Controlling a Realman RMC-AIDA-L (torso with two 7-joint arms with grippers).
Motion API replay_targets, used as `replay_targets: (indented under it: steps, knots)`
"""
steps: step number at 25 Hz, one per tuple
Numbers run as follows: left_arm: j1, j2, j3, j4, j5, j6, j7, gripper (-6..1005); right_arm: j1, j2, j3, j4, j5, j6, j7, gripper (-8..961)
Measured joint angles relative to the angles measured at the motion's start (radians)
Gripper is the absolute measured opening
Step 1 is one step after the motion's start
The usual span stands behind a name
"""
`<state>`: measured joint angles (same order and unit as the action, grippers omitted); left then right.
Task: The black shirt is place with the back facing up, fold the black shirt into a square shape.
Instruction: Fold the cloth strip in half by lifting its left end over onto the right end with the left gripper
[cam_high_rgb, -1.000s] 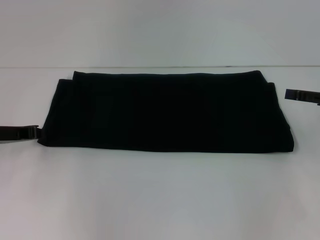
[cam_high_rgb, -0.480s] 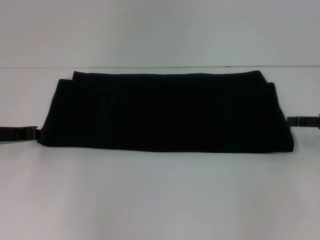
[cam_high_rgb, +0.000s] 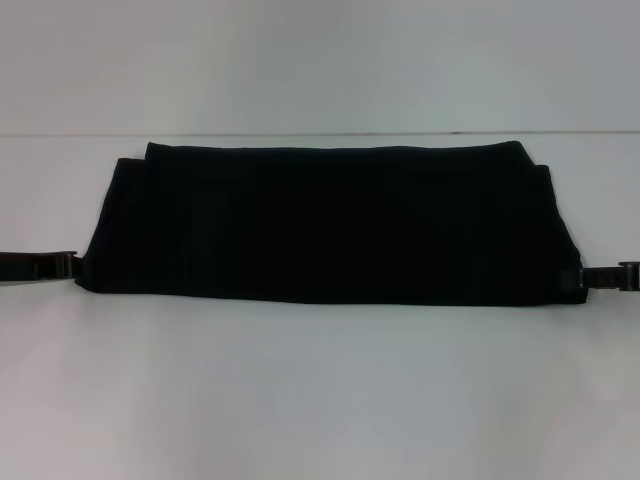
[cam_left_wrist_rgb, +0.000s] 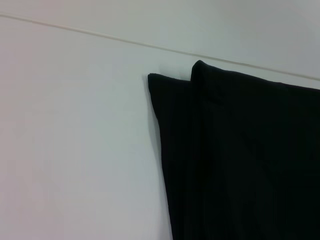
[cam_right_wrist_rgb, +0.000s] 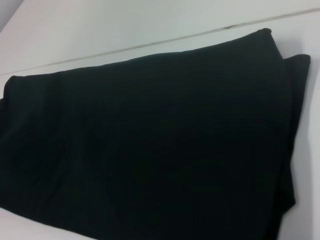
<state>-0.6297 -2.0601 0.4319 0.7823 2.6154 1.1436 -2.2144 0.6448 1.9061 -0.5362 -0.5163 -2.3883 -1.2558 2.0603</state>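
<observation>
The black shirt (cam_high_rgb: 330, 225) lies on the white table as a long flat band folded lengthwise, with a narrower layer on top toward the far side. My left gripper (cam_high_rgb: 70, 265) sits low at the table, its tip touching the shirt's near left corner. At the near right corner my right gripper (cam_high_rgb: 572, 279) reaches in from the right edge, and its tip overlaps the cloth. The left wrist view shows the shirt's (cam_left_wrist_rgb: 250, 160) far left corner with its two stacked layers. The right wrist view is mostly filled by the shirt (cam_right_wrist_rgb: 150, 140). No lettering shows.
The white table (cam_high_rgb: 320, 390) stretches wide in front of the shirt. A seam runs just behind the shirt, with more white table beyond.
My right gripper has come nearer and inward, from beside the shirt's right side to its near right corner. The left gripper and the shirt have stayed still.
</observation>
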Motion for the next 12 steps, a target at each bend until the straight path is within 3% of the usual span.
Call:
replay_targets:
  steps: [8,12]
  knots:
    - [-0.003,0.000,0.001,-0.003,0.000,-0.002,0.005,-1,0.022,0.030,-0.009,0.010,-0.001,0.051,0.000,718]
    - [-0.004,0.000,0.001,-0.003,0.000,-0.003,0.007,-1,0.025,0.034,-0.015,0.014,-0.001,0.064,0.001,686]
